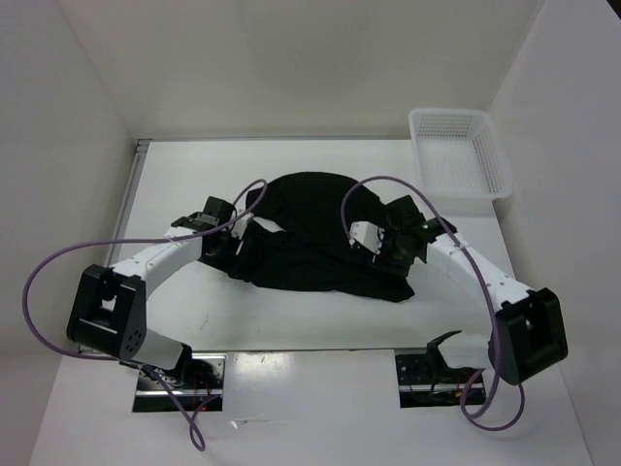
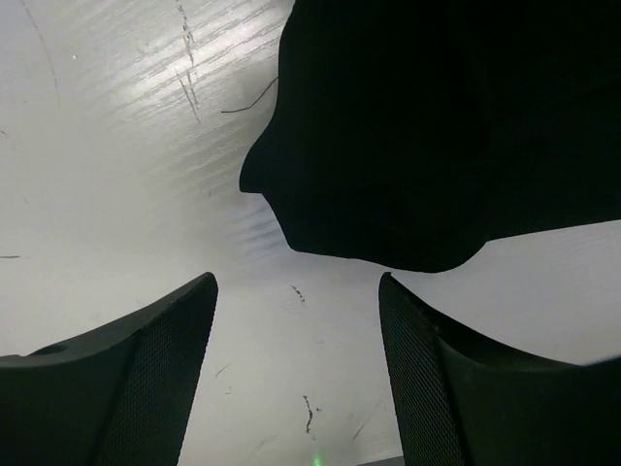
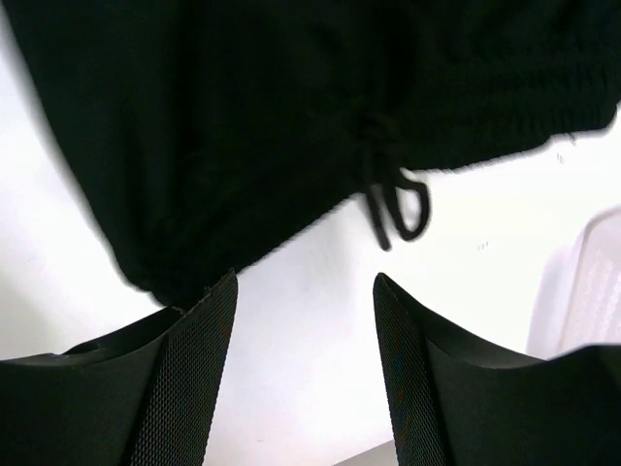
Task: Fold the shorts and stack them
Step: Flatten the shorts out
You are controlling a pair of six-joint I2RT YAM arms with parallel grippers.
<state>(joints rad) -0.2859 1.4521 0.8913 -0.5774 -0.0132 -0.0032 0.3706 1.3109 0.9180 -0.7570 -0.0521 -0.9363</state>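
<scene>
The black shorts [image 1: 310, 233] lie bunched in the middle of the white table [image 1: 291, 325]. My left gripper [image 1: 233, 238] sits at their left edge and my right gripper [image 1: 386, 243] at their right edge. In the left wrist view the left gripper [image 2: 297, 286] is open over bare table, just short of a rounded edge of the shorts [image 2: 437, 126]. In the right wrist view the right gripper [image 3: 306, 282] is open with nothing between its fingers. The shorts [image 3: 243, 116] lie just beyond it, and their drawstring [image 3: 393, 204] hangs off the waistband.
A white plastic mesh basket [image 1: 461, 150] stands at the table's back right corner; its edge [image 3: 592, 282] shows at the right of the right wrist view. White walls close in the table on the left, back and right.
</scene>
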